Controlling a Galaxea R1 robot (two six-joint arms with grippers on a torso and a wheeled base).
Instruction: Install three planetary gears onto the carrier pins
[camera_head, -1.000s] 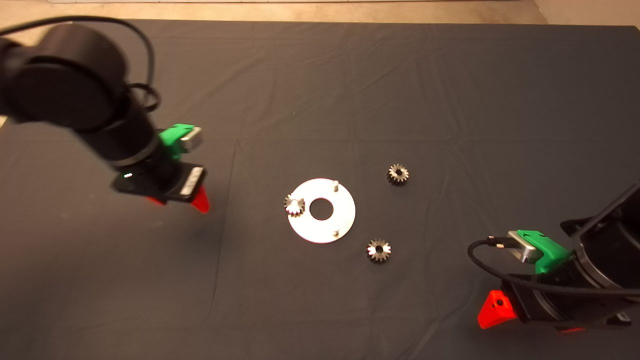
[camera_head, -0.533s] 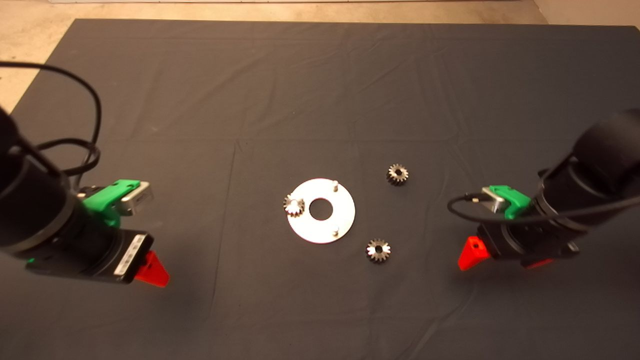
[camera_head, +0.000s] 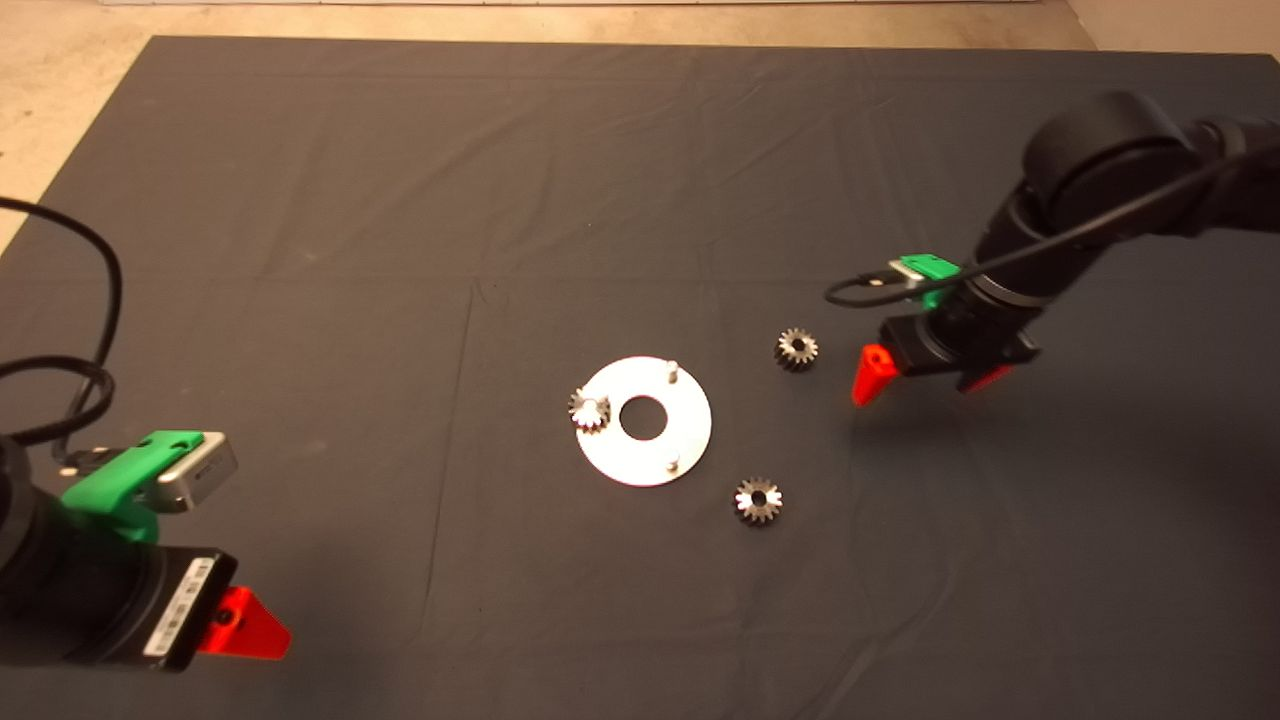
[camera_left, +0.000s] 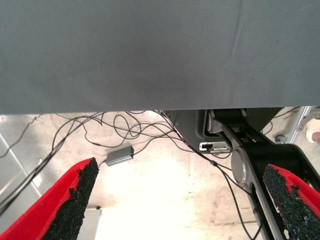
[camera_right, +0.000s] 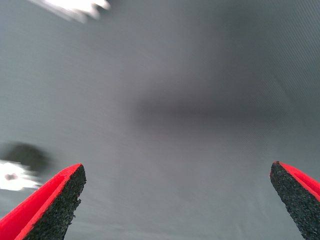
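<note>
**One gear seated on the carrier, two loose on the mat**

Seen from the head camera, a flat, shiny round disc with a large centre hole lies on the dark, faintly creased mat that covers the table. Three short silvery carrier pins stand on it: one at the far side, one at the near side, and one at the disc's left edge, where a small dull-steel toothed gear sits over it. A second gear lies flat on the mat to the right of the disc, beyond its far side, apart from it; a third gear lies near the disc's near right rim, also apart. Both loose gears show a dark centre bore. The right claw hangs on a bent black arm just to the right of the second gear, red fingers pointing down and not touching it. The left claw rests at the lower left edge, well apart from every part.

From the left wrist camera, the left claw's red fingers with coarse black pads stand wide apart; beyond the mat's edge lie a pale floor, tangled cables and a small grey box.

From the right wrist camera, the right claw's fingers are likewise wide apart over bare mat; two bright blurred shapes at the frame's margin cannot be identified.
</note>
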